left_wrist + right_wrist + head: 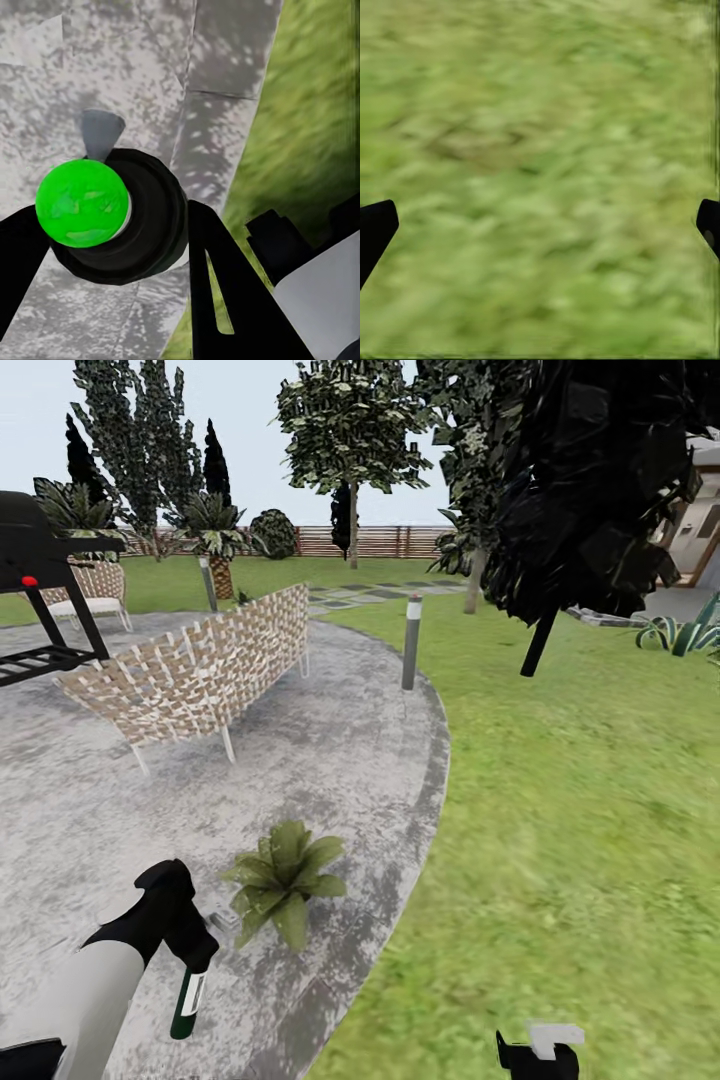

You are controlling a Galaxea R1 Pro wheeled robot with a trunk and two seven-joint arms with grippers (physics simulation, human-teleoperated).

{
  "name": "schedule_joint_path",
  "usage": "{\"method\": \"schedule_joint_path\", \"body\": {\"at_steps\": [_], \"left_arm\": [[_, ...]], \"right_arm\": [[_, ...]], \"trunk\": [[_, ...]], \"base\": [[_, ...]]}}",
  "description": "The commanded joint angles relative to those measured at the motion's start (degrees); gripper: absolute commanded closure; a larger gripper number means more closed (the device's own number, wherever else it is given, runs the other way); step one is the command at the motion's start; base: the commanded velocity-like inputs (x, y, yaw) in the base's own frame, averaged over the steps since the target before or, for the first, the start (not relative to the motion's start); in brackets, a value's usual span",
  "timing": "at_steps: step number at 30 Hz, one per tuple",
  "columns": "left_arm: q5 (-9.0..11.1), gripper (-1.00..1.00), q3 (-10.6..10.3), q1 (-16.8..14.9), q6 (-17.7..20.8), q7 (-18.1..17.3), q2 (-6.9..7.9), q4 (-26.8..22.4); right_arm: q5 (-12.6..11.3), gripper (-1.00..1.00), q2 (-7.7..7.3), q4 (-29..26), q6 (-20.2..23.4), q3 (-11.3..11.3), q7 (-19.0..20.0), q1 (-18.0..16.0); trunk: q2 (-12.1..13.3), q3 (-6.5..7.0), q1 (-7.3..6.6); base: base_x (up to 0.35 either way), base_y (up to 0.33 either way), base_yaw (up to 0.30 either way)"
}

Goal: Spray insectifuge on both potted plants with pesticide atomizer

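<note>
Pesticide atomizer [190,1000] hangs clamped in the left gripper [192,952] just beside one potted plant [283,878], spraying yet unconfirmed; right gripper [540,225] spread empty.

Pesticide atomizer [112,217] between black jaws

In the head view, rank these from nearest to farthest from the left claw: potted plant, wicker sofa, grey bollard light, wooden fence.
From the left claw, which grips the pesticide atomizer:
1. Potted plant, beside it on the paving.
2. Wicker sofa, further back on the paving.
3. Grey bollard light, at the paving's far edge.
4. Wooden fence, along the lawn's far side.
</note>
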Motion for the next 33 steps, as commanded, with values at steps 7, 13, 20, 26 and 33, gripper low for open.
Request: {"method": "schedule_joint_path", "body": {"at_steps": [7,13,20,26,33], "left_arm": [[-0.5,1.0,0.4,0.0,0.5,-0.5,0.19,0.0],[-0.5,1.0,0.8,0.2,0.4,-0.2,0.81,0.0],[-0.1,1.0,1.0,2.1,0.3,-0.1,1.68,0.0],[0.0,1.0,0.9,2.7,0.3,0.1,1.64,0.3],[2.7,1.0,2.4,5.9,0.1,8.5,1.44,4.9]], "right_arm": [[0.6,-1.0,0.0,0.1,-0.2,-0.3,-0.2,-0.1],[0.6,-1.0,0.0,0.1,-0.2,-0.3,-0.2,0.0],[0.6,-1.0,0.0,0.1,-0.2,-0.3,-0.2,-0.1],[0.7,-1.0,-0.09,0.1,-0.2,-0.3,-0.1,-0.1],[0.6,-1.0,-0.76,0.1,-0.2,-0.3,-0.1,0.0]], "trunk": [[0.0,-0.05,-0.03],[0.0,-0.05,-0.03],[0.0,-0.05,-0.03],[0.0,-0.05,-0.03],[0.0,-0.05,-0.03]], "base": [[-0.1,-0.226,0.168],[0.026,-0.082,0.276],[0.001,-0.003,0.214],[0.197,0.021,0.014],[0.142,0.041,0.0]]}}
